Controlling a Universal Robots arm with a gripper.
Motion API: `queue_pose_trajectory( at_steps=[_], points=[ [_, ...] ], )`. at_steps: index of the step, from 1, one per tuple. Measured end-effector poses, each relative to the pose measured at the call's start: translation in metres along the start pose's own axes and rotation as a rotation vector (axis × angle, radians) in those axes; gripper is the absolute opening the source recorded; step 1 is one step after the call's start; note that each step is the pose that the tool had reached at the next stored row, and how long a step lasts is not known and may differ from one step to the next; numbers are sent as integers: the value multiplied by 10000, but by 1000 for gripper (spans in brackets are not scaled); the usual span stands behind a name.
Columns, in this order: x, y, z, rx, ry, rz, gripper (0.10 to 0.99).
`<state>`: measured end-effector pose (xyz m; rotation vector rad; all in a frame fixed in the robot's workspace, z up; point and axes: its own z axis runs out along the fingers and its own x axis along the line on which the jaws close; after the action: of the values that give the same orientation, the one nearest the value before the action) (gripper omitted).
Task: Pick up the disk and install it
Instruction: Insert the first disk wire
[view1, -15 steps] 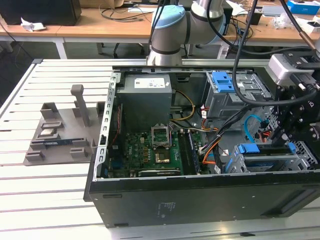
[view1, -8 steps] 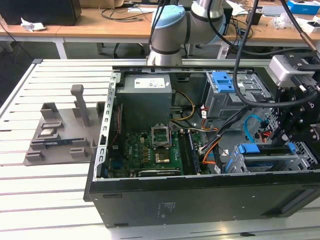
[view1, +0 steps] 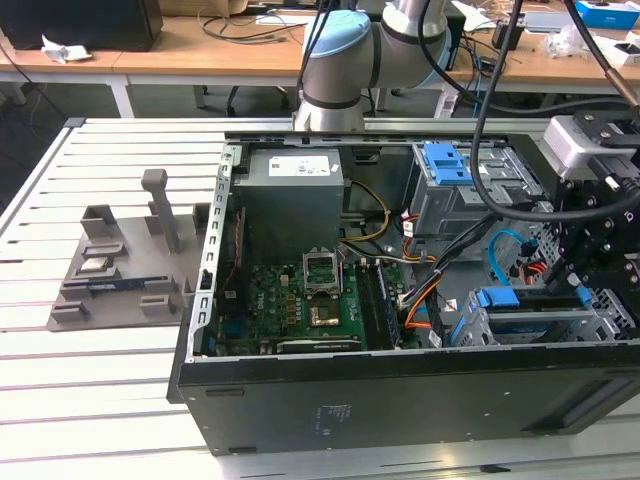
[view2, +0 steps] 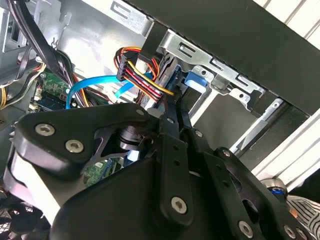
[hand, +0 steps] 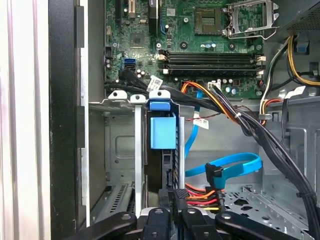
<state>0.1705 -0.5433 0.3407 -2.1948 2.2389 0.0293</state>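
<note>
Disk (hand: 162, 150), a flat drive in a blue plastic carrier bracket, stands on edge in the metal drive cage (hand: 120, 145) at the lower corner of the open black computer case (view1: 400, 400), its blue tab facing out of the bay. In the first wrist view the black gripper (hand: 172, 207) sits directly at the drive's rear end, its linkage arms meeting close together there, right beside the red, yellow and black power cable plug (hand: 200, 195). The second wrist view shows the same: black fingers (view2: 172, 125) drawn narrowly together, their tips pointing at the edge of the blue bracket (view2: 192, 82) in the silver cage. Whether they actually pinch the drive or merely touch it, I cannot tell. A light blue flat data cable (hand: 230, 167) curls just beside the disk. Green motherboard (view1: 300, 310) lies deeper in the case, and a grey power-supply box (view1: 292, 190) sits at the far end in the exterior view.
</note>
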Motion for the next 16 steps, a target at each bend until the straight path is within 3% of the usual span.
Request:
queue_pose_trajectory(
  at_steps=[6,8,13,15,16],
  points=[
    [-9,-5,22,-5,-21,-2,161],
    [-9,-4,11,-7,0,-2,235],
    [-46,-1,-154,-7,-6,0,235],
    [-93,1,-304,-7,-3,-1,220],
    [-102,1,-346,-7,-4,0,106]
  ],
)
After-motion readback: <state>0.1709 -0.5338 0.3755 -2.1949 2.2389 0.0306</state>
